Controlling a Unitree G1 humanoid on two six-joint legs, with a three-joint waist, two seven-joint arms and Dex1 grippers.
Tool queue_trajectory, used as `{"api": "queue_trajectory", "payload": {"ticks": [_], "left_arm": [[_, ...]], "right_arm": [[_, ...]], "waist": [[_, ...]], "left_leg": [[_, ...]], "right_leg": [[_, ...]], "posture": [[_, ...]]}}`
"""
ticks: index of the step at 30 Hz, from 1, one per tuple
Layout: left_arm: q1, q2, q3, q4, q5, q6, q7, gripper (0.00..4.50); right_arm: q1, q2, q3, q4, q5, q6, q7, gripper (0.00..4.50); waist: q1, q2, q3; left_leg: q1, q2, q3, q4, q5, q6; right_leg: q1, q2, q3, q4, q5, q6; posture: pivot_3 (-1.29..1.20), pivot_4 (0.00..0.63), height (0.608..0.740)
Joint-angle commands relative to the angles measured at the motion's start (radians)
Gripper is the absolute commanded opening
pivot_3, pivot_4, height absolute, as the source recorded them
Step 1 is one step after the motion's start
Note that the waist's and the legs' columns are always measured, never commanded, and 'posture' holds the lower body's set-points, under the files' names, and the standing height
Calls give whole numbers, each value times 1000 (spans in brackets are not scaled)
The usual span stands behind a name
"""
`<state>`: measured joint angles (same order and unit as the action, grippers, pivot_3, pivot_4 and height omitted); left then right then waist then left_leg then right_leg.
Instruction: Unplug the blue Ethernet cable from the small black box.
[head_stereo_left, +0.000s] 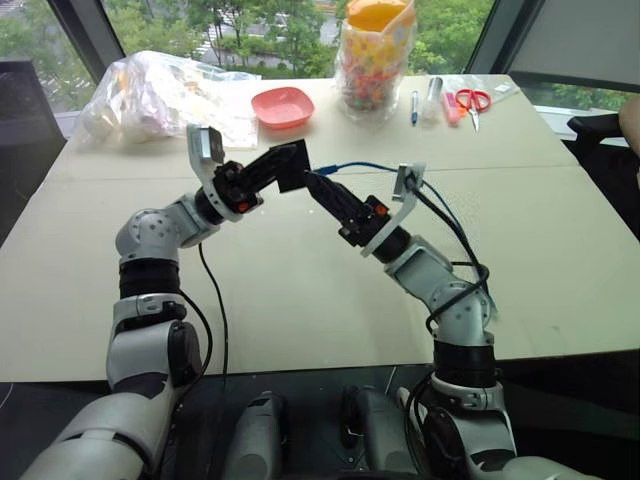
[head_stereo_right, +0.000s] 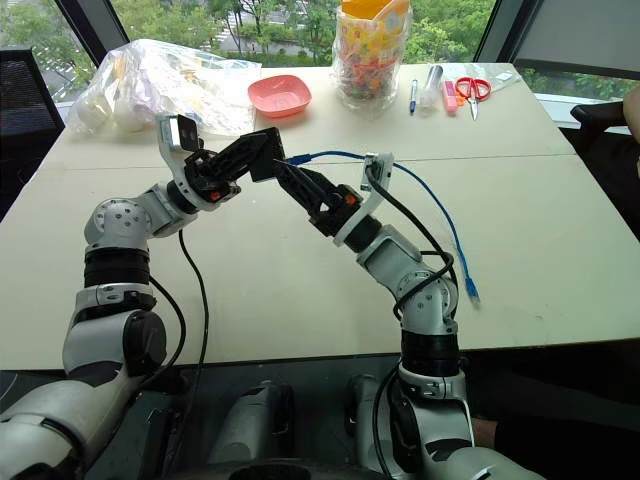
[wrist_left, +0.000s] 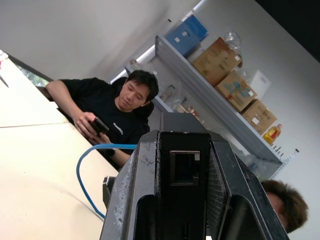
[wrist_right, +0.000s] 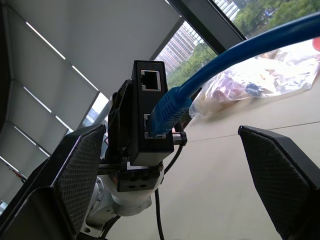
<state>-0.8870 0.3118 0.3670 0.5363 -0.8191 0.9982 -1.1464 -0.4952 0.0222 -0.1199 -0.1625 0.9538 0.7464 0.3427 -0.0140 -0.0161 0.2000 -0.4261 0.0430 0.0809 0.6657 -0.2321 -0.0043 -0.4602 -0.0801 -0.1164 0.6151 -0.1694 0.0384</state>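
My left gripper (head_stereo_left: 272, 168) is shut on the small black box (head_stereo_left: 293, 164), held up above the middle of the table. In the left wrist view the box (wrist_left: 183, 165) sits between both fingers (wrist_left: 129, 197), an empty port facing out. The blue Ethernet cable (head_stereo_left: 365, 166) is plugged into the box's lower port (wrist_right: 159, 131) by its blue plug (wrist_right: 169, 111). The cable arcs right over my right arm and down to a loose end (head_stereo_right: 471, 292) on the table. My right gripper (wrist_right: 172, 145) is open, its fingers (wrist_right: 70, 175) on either side of the plug and not touching it.
At the table's far side stand a pink bowl (head_stereo_left: 283, 106), a crumpled plastic bag (head_stereo_left: 160, 95), a jar of colourful items (head_stereo_left: 375, 55), pens (head_stereo_left: 415, 105) and red scissors (head_stereo_left: 472, 100). A person in a black shirt (wrist_left: 110, 112) sits beyond the table holding a phone.
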Motion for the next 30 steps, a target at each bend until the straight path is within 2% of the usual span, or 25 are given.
{"api": "queue_trajectory", "payload": {"ticks": [1,3,10,17,22,26,30], "left_arm": [[-2,0,-6,-40,-30,4,4,507],[1,-1,-10,-46,-31,5,4,507],[6,0,-8,-56,-37,8,13,507],[7,12,-4,-53,-39,-6,27,507],[3,63,34,-26,-34,-34,43,507],[7,138,83,10,-36,-62,55,507],[-13,189,127,92,-2,-185,117,507]], "right_arm": [[-18,3,4,-13,4,-24,18,4221],[-17,11,-1,-11,11,-31,17,3671],[-14,26,-4,-14,30,-43,21,91],[-7,24,-14,-1,31,-53,11,35],[-27,-21,-78,50,6,-98,-8,35],[-89,-132,-141,120,-17,-122,3,35],[-226,-311,-175,242,-67,-130,72,35]], "waist": [[0,0,0],[0,0,0],[0,0,0],[0,0,0],[-1,0,0],[-1,0,0],[1,2,1]], "left_leg": [[0,0,0,0,0,0],[0,0,0,0,0,0],[0,0,0,0,0,0],[0,0,0,0,0,0],[0,0,0,0,0,0],[-1,0,0,0,0,0],[-2,0,1,-1,0,0]], "right_leg": [[0,0,0,0,0,0],[0,0,0,0,0,0],[0,0,0,0,0,0],[0,0,0,-1,0,0],[0,0,0,-1,0,0],[-1,0,0,-1,0,0],[-2,-1,0,-2,0,0]], "posture": [[0,150,740],[0,150,740],[0,150,740],[0,150,740],[0,150,740],[0,150,740],[0,150,740]]}}
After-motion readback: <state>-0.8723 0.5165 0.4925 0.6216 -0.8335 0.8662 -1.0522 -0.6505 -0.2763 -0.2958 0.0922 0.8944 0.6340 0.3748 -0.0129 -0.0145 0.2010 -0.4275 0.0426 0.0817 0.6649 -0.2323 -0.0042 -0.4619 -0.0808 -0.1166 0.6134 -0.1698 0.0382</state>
